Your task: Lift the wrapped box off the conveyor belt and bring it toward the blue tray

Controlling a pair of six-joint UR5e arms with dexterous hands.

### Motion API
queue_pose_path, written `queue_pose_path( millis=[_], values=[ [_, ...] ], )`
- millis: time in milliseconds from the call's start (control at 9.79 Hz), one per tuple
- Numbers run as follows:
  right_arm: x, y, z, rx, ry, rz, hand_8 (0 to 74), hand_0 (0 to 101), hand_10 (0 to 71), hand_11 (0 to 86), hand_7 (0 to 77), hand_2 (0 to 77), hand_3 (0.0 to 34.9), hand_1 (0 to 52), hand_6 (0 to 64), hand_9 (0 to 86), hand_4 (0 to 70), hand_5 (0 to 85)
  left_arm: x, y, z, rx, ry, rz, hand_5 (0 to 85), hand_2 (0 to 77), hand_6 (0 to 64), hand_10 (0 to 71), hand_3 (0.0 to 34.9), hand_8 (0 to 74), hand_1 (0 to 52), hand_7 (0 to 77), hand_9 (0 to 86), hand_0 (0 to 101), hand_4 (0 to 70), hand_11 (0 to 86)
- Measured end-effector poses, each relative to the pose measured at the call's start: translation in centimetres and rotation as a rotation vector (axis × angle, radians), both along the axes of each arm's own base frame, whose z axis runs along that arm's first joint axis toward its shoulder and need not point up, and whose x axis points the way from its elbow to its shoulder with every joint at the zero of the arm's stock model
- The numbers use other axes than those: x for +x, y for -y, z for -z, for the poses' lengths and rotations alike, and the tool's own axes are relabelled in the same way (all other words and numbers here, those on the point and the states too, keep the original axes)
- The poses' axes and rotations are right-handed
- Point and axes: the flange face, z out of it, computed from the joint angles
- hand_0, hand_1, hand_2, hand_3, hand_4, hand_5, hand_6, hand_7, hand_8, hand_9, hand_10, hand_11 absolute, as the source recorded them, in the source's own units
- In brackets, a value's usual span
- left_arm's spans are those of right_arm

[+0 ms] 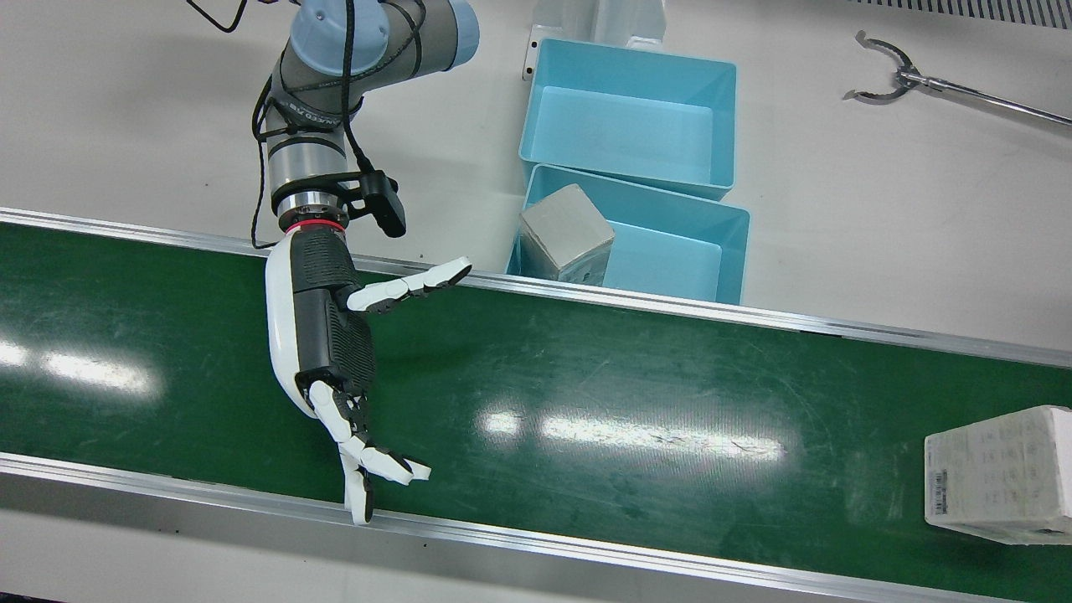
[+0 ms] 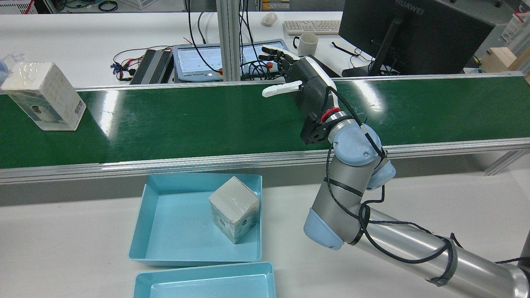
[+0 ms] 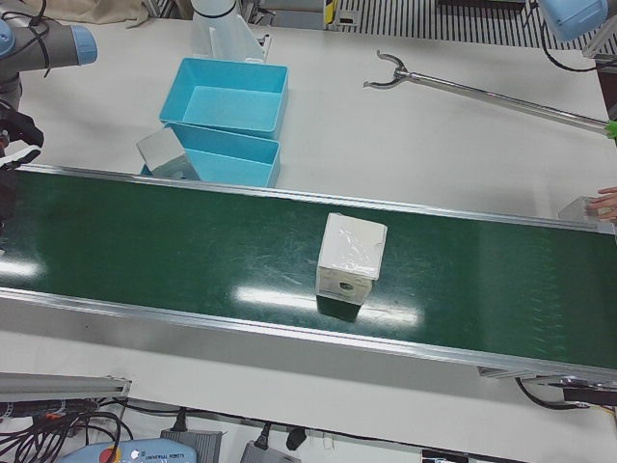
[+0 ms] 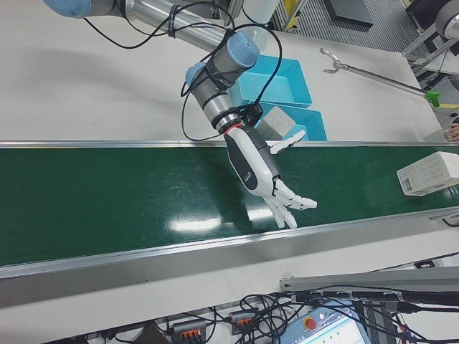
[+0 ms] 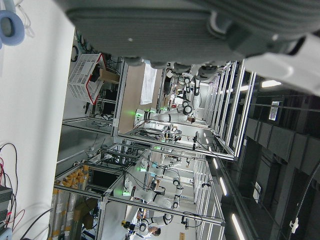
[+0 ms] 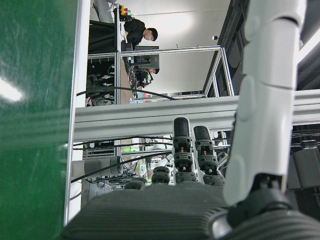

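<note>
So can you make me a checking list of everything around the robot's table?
Surface: green conveyor belt, shiny with light glare, nothing spilled.
Job's things: wrapped box upright on the belt, far from the robot hand; blue tray already holds a grey box; second blue tray behind it.
Clutter: metal grabber tool on the table.
Robot hands: right robot hand open over the belt, holding nothing; left one only seen close up by its own camera.
Cables: black cable wound around the right arm.
Surroundings: monitor, mug.
</note>
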Motion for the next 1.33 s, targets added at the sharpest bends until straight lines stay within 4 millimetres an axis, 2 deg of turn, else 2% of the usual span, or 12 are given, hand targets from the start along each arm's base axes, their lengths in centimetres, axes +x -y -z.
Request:
queue_pose_path(
  millis=[818, 1022, 1124, 1328],
  values=[
    [0.14, 0.01, 0.00, 0.000, 0.014, 0.002, 4.9, 48, 0.0, 1.1, 25.6, 1.6, 0.0, 11.5, 10.4, 7.1, 16.9, 17.5, 0.00, 0.00, 0.00, 0.000, 0.000, 0.000, 1.1, 1.1, 0.5, 0.5, 0.0, 0.5, 0.0, 0.5, 0.5, 0, 0.0, 0.5],
    [0.09, -0.01, -0.02, 0.000, 0.020, 0.004, 6.0, 48, 0.0, 1.1, 27.8, 1.6, 0.0, 9.8, 11.4, 8.7, 19.1, 17.5, 0.00, 0.00, 0.00, 0.000, 0.000, 0.000, 1.1, 1.1, 0.5, 0.5, 0.0, 1.1, 0.0, 0.5, 0.5, 0, 0.0, 0.5],
    [0.06, -0.01, -0.03, -0.001, 0.024, 0.005, 8.7, 47, 0.0, 1.1, 33.8, 1.6, 0.0, 8.2, 16.4, 12.5, 24.5, 19.6, 0.00, 0.00, 0.00, 0.000, 0.000, 0.000, 1.1, 1.1, 0.5, 0.5, 0.0, 1.1, 0.0, 0.5, 0.5, 0, 0.0, 0.5],
    [0.04, -0.01, -0.06, -0.002, 0.027, 0.006, 8.7, 47, 0.0, 1.1, 33.8, 1.6, 0.0, 8.2, 16.9, 12.5, 25.1, 19.6, 0.00, 0.00, 0.00, 0.000, 0.000, 0.000, 1.1, 1.1, 0.5, 0.5, 0.0, 1.1, 0.0, 0.5, 0.5, 0, 0.0, 0.5]
  ],
)
